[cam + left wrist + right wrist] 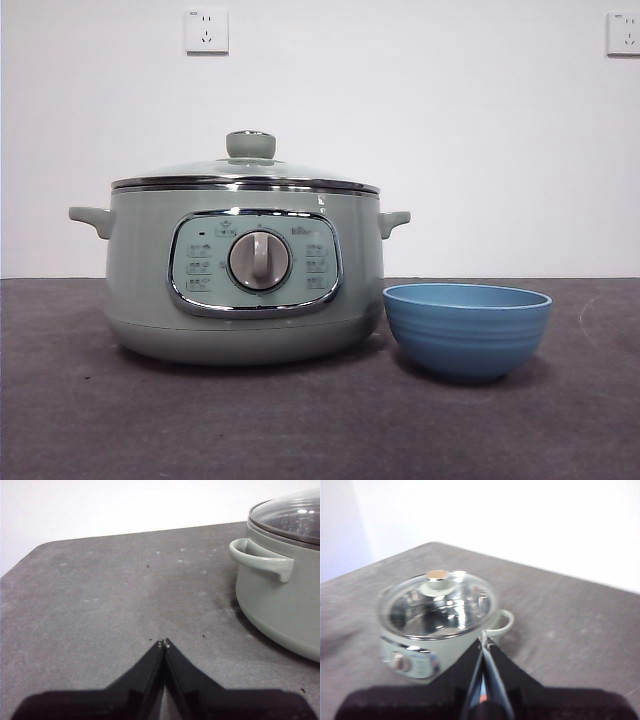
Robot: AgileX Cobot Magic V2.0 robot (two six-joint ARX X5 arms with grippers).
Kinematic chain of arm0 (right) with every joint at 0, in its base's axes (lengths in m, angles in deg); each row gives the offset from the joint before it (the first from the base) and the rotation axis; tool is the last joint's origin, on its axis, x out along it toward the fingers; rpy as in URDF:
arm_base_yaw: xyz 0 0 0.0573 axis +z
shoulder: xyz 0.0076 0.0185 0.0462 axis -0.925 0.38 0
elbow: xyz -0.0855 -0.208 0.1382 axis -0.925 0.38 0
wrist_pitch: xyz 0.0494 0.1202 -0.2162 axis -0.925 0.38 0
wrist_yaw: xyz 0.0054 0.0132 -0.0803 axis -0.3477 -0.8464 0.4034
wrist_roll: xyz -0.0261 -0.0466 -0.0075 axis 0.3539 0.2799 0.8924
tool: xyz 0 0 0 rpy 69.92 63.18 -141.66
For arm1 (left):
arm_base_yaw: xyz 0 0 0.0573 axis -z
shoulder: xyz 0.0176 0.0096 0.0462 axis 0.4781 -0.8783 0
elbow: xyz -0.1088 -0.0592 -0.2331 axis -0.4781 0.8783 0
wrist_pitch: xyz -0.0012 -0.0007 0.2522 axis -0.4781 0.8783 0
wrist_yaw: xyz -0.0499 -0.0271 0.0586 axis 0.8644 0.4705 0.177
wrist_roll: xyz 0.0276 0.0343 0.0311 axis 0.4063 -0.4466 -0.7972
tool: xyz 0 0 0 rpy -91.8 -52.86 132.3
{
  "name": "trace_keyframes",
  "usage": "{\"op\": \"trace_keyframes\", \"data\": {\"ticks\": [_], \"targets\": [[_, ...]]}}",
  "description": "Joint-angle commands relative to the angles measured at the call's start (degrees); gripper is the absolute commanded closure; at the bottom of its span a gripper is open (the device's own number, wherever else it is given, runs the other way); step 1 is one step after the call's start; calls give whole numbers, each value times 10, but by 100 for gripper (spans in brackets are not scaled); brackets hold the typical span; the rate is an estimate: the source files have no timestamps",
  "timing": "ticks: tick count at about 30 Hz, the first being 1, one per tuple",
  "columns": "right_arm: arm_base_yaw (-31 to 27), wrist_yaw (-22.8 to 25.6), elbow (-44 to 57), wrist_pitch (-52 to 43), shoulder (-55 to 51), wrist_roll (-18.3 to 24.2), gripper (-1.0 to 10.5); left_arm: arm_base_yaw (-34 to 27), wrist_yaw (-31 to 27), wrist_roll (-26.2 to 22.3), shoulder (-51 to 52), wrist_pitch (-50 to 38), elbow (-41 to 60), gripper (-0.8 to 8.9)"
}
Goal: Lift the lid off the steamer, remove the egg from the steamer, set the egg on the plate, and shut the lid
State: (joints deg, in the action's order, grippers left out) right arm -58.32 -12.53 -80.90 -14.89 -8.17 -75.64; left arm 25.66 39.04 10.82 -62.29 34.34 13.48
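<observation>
Steamer (240, 285) stands on the dark table (300, 420), control dial facing the front camera. Lid (245, 172) seated flat on the steamer's rim, pale green knob (250, 144) upright at centre. Already lifted and put back.

Plate (467, 328), really a small blue bowl, sits just beside the steamer on the dial's right as the front view shows it. Close to the steamer's base; cannot tell whether they touch. No egg shows in it from this level view.

Egg: a bit of it shows in the blue bowl, between the right gripper's fingers. Through the glass in the right wrist view only shiny metal and reflections show, blurred.

Left gripper (163, 642): jaws pressed together, tips meeting, holding nothing. It hangs low over bare table beside the steamer, near one side handle (260, 557), not touching.

Right gripper (484, 641): jaws likewise closed and empty. It is above the table, looking down toward the steamer, with the knob ahead of it and well apart.

Neither arm shows in the front view.

Judgement: the job is done, egg in the bowl, lid closed again. Next move calls only for the arms to draw back and rest.
</observation>
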Motion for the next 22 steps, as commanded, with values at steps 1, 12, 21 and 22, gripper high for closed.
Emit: {"op": "trace_keyframes", "data": {"ticks": [1,12,21,22], "targets": [[-12,2,106,-102,-49,9,945,-2,-1,3,2,1,7,817],[-24,123,329,-214,-178,-38,945,-2,0,3,2,1,7,817],[-30,122,394,-190,-233,-86,945,-2,-1,3,2,1,7,817],[-30,122,394,-184,-233,-85,945,-2,-1,3,2,1,7,817]]}}
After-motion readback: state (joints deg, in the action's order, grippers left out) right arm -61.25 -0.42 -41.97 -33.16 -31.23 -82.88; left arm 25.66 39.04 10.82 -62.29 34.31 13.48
